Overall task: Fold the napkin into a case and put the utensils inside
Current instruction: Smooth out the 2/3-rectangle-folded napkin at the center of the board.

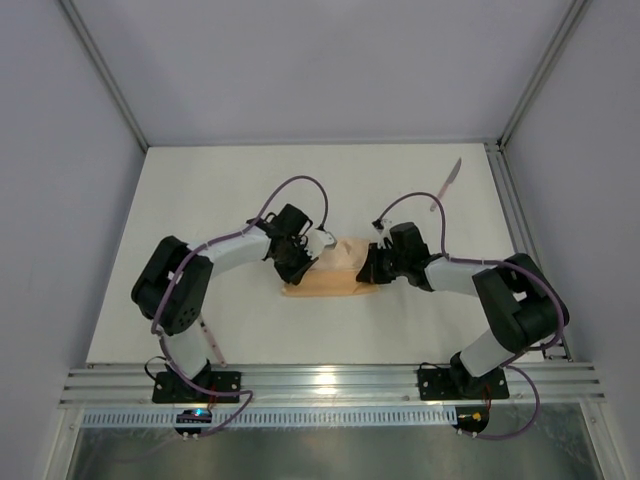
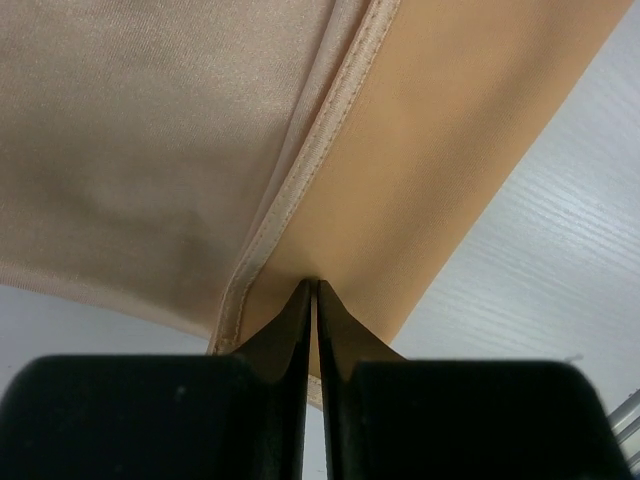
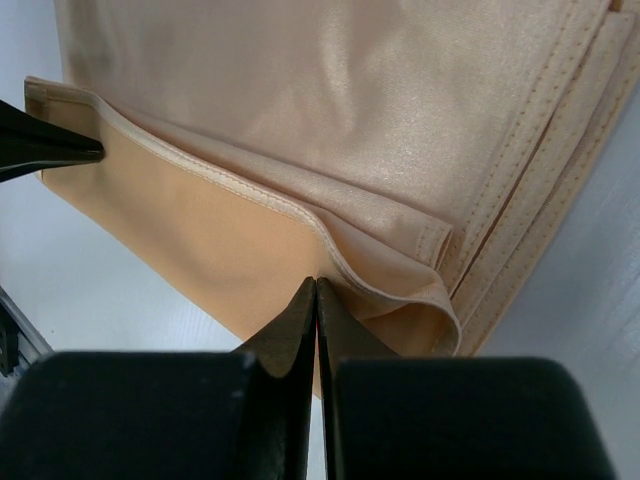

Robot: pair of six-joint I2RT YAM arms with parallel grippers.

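The napkin (image 1: 332,278) lies folded into a narrow band mid-counter (image 1: 240,190), its hemmed edges stacked at the 3 o'clock end. The left gripper (image 2: 316,285) has its jaws pressed together on the cloth's edge at 9 o'clock. The right gripper (image 3: 316,283) pinches the hemmed fold at 3 o'clock. Bare counter shows widest toward 12 o'clock. The knife (image 1: 450,178) lies well apart at 1 o'clock, near the counter's right edge.

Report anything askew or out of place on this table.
The knife lies tilted near the far right corner, well apart from the folded napkin. In the right wrist view, the napkin's top layer bulges beside the right claw, and its stacked hems sit uneven.
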